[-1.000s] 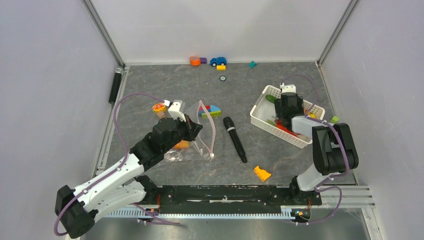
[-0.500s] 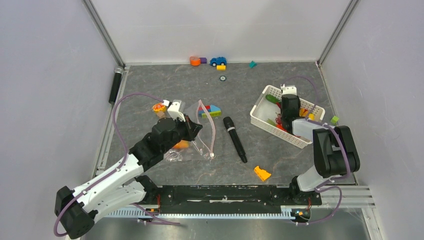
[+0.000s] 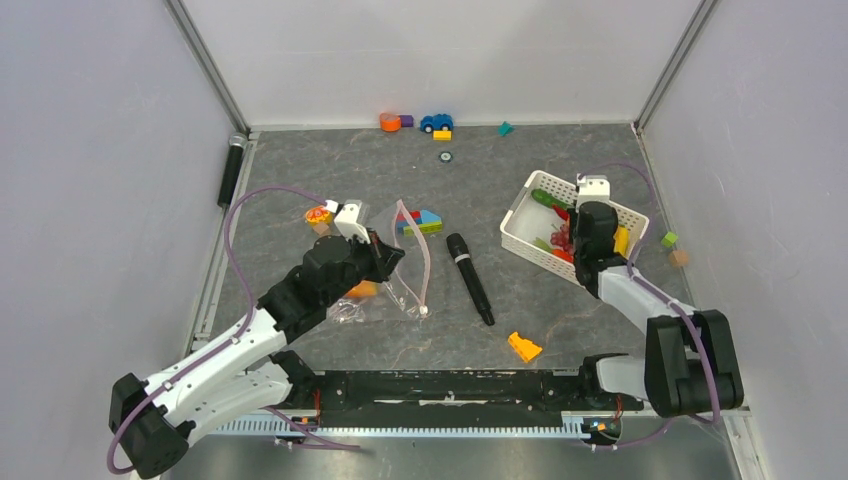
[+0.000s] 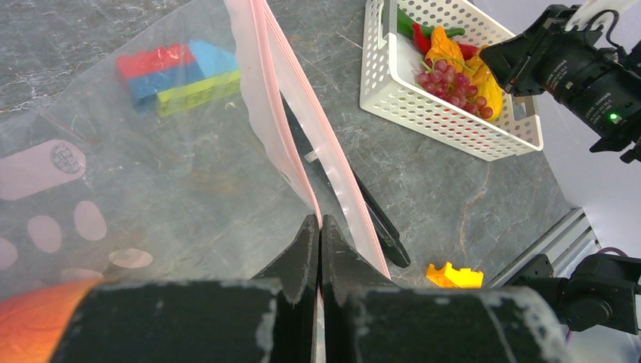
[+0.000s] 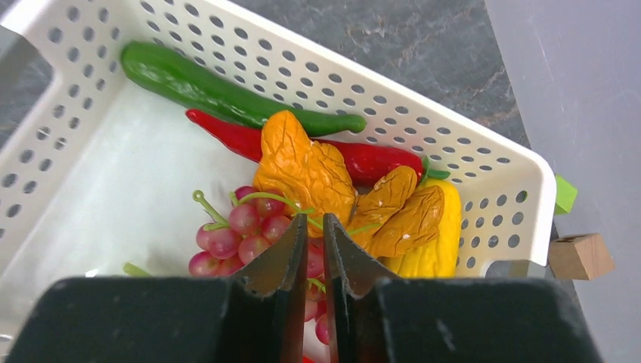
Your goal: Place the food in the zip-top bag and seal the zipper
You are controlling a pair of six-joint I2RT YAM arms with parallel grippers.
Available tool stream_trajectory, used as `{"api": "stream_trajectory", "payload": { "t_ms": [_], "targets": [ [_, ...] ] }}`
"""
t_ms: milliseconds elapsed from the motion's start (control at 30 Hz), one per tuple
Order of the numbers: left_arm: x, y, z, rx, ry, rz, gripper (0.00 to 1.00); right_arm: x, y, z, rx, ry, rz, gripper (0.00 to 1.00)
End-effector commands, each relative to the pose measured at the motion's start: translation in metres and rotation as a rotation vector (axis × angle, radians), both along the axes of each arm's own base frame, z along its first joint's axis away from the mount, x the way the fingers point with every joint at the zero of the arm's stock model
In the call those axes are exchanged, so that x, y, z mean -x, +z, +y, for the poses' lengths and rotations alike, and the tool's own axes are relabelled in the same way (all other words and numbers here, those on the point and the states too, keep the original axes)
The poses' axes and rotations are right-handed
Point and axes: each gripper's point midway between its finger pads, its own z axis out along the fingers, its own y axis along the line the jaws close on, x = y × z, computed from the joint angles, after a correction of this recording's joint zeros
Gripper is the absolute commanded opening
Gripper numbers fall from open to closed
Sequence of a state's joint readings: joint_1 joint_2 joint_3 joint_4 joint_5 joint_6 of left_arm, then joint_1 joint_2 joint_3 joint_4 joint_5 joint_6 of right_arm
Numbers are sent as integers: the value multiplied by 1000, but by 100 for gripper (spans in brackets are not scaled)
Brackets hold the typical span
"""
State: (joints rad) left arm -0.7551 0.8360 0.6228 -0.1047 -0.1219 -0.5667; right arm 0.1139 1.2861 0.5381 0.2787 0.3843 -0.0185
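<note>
Left gripper (image 4: 319,224): jaws pressed together, clamped on the left zipper (image 4: 264,91) strip about midway along the bag's mouth. The other pink strip stands apart to the right, lifted off the table (image 3: 500,190). The bag (image 4: 151,189) is spread flat to the left of the strips. An orange food piece (image 4: 38,318) is seen through its film at the near corner (inside or under cannot be told). Coloured bricks (image 4: 174,72) are seen through the far part.

A microphone (image 3: 470,278) lies just beside the bag's right edge, slanting toward the near edge. Bare table is left between it and the basket (image 3: 518,225). An orange wedge (image 3: 524,346) sits apart, near the front rail.

Right gripper (image 5: 314,225): lowered into the basket, jaws drawn almost together over the grapes (image 5: 234,234). The green stem crosses the narrow slit at the tips, so a pinch on the bunch is read. Around the tips the food is crowded toward the far right corner:
- orange lumps (image 5: 302,166) touching the grapes
- a yellow piece (image 5: 438,242) against the end wall
- a red chili (image 5: 363,159) behind them
- a green pepper (image 5: 219,87) along the far wall

Much of the basket's left half is bare. Outside its right corner, by the wall, a green block (image 5: 565,195) and a brown cube (image 5: 580,255) are noted.
</note>
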Motion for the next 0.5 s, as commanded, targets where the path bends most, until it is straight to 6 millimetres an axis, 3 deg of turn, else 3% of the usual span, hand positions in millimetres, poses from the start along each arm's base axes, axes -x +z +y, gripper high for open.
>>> {"api": "stream_trajectory", "payload": {
  "t_ms": [0, 100, 167, 233, 300, 400, 467],
  "targets": [
    [-2, 20, 1, 12, -5, -66, 2, -3, 28, 10, -52, 44, -133, 17],
    [-2, 18, 1, 8, -3, -63, 2, 1, 34, 9, -50, 50, -175, 18],
    [-2, 18, -1, 10, -11, -60, 2, 0, 30, 10, -34, 65, -156, 23],
    [-3, 19, -2, 11, -12, -61, 2, -4, 21, 10, -25, 69, -109, 34],
    [-2, 17, -2, 8, -10, -56, 2, -11, 12, 10, -21, 61, -58, 54],
    [-2, 19, -3, 14, -17, -55, 2, -22, -4, 10, -23, 50, 34, 71],
    [-1, 19, -3, 18, -20, -56, 2, -24, -13, 3, -18, 8, 83, 76]
  ]
}}
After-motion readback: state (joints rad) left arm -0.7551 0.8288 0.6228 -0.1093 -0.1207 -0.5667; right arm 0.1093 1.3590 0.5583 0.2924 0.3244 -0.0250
